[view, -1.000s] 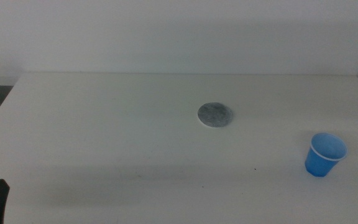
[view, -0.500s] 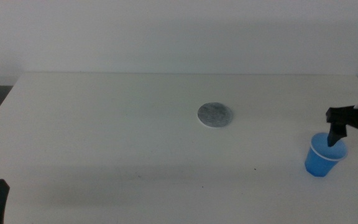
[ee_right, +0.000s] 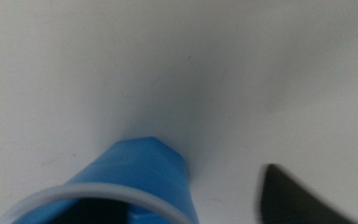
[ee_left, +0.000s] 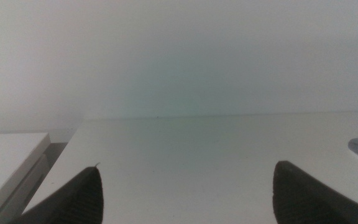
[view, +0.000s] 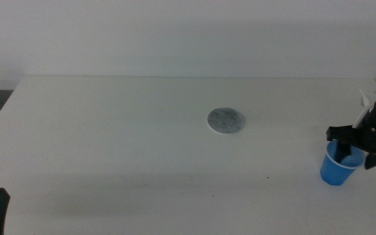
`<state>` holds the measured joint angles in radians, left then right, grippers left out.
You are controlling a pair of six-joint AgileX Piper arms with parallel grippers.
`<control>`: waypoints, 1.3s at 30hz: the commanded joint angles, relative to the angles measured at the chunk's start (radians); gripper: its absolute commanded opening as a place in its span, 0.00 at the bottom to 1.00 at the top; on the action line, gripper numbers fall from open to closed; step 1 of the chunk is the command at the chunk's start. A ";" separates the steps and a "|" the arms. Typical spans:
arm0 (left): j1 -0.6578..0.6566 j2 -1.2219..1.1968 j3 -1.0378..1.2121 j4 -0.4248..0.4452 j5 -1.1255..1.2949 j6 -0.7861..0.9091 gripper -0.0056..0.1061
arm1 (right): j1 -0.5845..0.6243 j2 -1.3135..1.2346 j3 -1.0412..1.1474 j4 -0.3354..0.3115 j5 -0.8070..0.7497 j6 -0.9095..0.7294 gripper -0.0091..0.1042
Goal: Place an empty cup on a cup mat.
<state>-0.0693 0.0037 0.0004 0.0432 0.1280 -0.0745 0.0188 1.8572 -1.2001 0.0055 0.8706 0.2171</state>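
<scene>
Your cup [view: 337,167] stands upright near the right edge of the desk [view: 109,143], well apart from the cup mat [view: 226,121], which lies flat near the middle. The cup looks like a thin disposable one, so judge it light, easily dented and quick to tip or slide on a smooth top. Take it at the rim wall, one finger inside and one outside, or across the upper body where it is widest, and squeeze gently; a hard pinch would likely crease it.

The right claw [view: 353,151] sits over the cup's mouth, its jaws spread wide. In the middle view one finger dips toward the inside of the rim and the other hangs on the cup's outer right side. The right wrist view shows the blue wall and white rim [ee_right: 98,194] close to the camera with one dark jaw off to the side, apart from the cup; nothing is gripped yet. Whether the inner finger touches the wall, you cannot tell.

The desk is plain white and matte, with a few faint specks. The mat is thin, so it should add little height when you set the cup down on it. A bare pale wall backs the scene. The left claw [ee_left: 185,196] waits open at the near left corner.
</scene>
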 commanded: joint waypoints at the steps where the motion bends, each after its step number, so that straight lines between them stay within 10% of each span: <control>1: -0.001 -0.004 0.000 0.002 -0.012 -0.003 0.89 | -0.009 -0.001 -0.008 -0.006 -0.008 -0.005 0.40; 5: -0.001 -0.004 0.000 0.002 -0.012 -0.003 0.89 | -0.009 -0.003 -0.008 -0.006 0.001 -0.009 0.06; 39: -0.001 -0.004 0.000 0.002 -0.012 -0.003 0.89 | 0.342 0.470 -1.055 0.046 0.351 -0.035 0.06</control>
<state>-0.0693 0.0037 0.0004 0.0432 0.1280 -0.0745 0.3585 2.3082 -2.2259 0.0680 1.2168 0.1861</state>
